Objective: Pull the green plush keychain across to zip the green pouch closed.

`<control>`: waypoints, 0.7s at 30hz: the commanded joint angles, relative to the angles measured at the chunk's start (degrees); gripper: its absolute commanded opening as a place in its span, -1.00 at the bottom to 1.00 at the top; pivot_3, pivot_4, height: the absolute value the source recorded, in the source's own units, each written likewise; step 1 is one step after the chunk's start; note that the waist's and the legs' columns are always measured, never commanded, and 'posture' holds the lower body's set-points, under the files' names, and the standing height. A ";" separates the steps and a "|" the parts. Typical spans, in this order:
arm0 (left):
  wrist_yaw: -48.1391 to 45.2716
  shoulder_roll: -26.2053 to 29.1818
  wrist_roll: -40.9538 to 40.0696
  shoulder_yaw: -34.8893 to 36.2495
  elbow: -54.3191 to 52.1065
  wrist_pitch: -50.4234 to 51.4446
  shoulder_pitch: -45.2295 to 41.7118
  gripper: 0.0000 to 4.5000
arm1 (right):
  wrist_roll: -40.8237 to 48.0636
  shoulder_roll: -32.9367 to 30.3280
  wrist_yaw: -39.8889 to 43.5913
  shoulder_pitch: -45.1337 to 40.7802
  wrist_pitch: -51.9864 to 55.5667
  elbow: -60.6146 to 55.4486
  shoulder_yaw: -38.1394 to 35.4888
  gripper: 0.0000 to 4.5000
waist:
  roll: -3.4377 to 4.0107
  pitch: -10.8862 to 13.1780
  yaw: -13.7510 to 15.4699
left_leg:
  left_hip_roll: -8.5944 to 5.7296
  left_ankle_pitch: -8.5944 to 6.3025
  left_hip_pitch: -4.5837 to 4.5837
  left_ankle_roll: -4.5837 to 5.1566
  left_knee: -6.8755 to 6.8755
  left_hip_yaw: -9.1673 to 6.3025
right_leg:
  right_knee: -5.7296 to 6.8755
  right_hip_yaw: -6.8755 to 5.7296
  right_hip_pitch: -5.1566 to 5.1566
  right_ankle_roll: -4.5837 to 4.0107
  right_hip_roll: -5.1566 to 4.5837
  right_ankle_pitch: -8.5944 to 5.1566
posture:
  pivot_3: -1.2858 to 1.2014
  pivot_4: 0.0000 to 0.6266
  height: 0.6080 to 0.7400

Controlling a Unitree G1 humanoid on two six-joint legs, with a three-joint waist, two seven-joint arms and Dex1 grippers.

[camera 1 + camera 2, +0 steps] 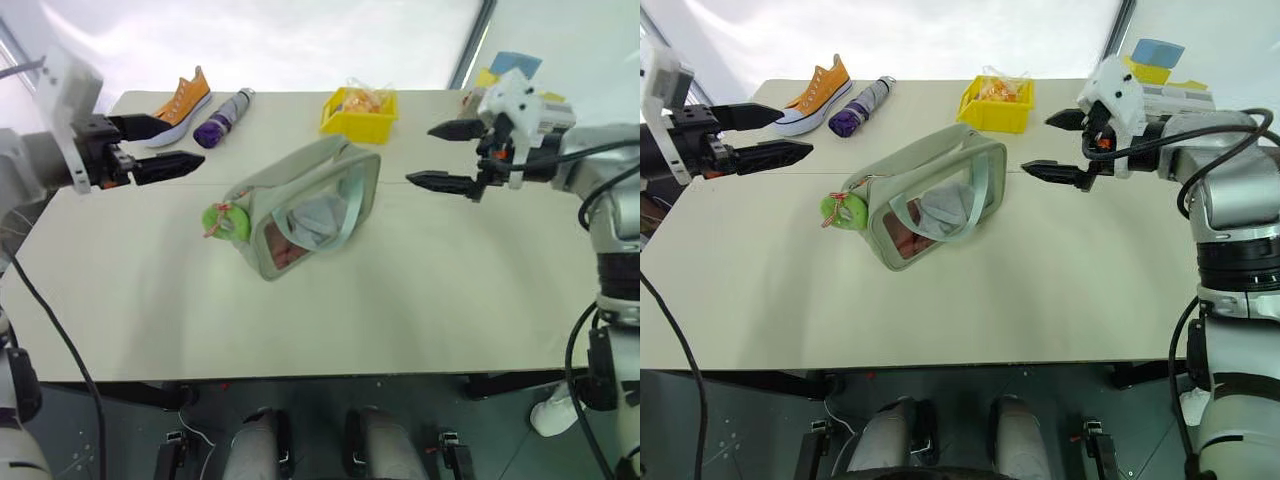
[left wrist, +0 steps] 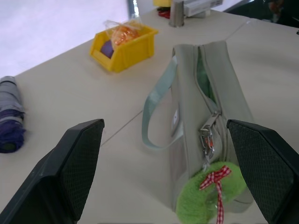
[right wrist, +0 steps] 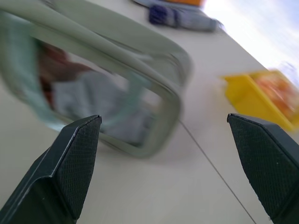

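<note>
Two grippers spread wide, empty: left gripper (image 1: 160, 147), right gripper (image 1: 445, 155). Between them mid-table, green pouch (image 1: 310, 205) lying diagonally; green plush keychain (image 1: 225, 221) at left-near end, closer to left gripper.

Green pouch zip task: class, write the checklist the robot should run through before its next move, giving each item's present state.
1. Left pincer open and empty: ok.
2. Right pincer open and empty: ok.
3. Green plush keychain in view and unobstructed, at the green pouch's end nearer the left pincer: ok.
4. Zipper closed: not ok; a gap shows along the top in the left wrist view.
5. Pouch held steady by a pincer: not ok; both hang apart from it.
6. Yellow bin and purple umbrella away from the pouch: ok.
</note>
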 commanded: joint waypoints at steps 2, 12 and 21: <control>0.52 0.04 0.91 -0.18 0.48 -1.27 -1.46 1.00 | -0.56 0.76 -0.11 -1.76 -1.13 -1.42 1.06 0.99 | -0.01 0.01 0.13 | 0.00 -0.02 -0.09 0.03 0.01 0.01 | 0.00 0.01 -0.08 0.00 -0.03 0.00 | 0.03 -0.52 1.00; 0.91 0.11 -2.62 0.76 -7.21 1.50 0.09 1.00 | -3.58 5.89 -0.41 -8.60 -10.46 4.34 3.60 0.99 | -0.01 0.03 -0.17 | -0.04 0.00 -0.42 0.01 0.14 0.08 | 0.09 0.02 -0.45 0.02 -0.01 0.01 | 0.03 -0.52 1.00; 8.34 -1.70 -9.51 4.80 -22.67 8.05 4.15 1.00 | -13.64 16.46 5.22 -14.55 -30.77 23.29 13.95 0.99 | -0.02 0.02 0.23 | -0.01 0.01 -0.40 0.00 0.15 0.03 | 0.14 0.04 -0.41 0.02 -0.02 0.01 | 0.03 -0.52 1.00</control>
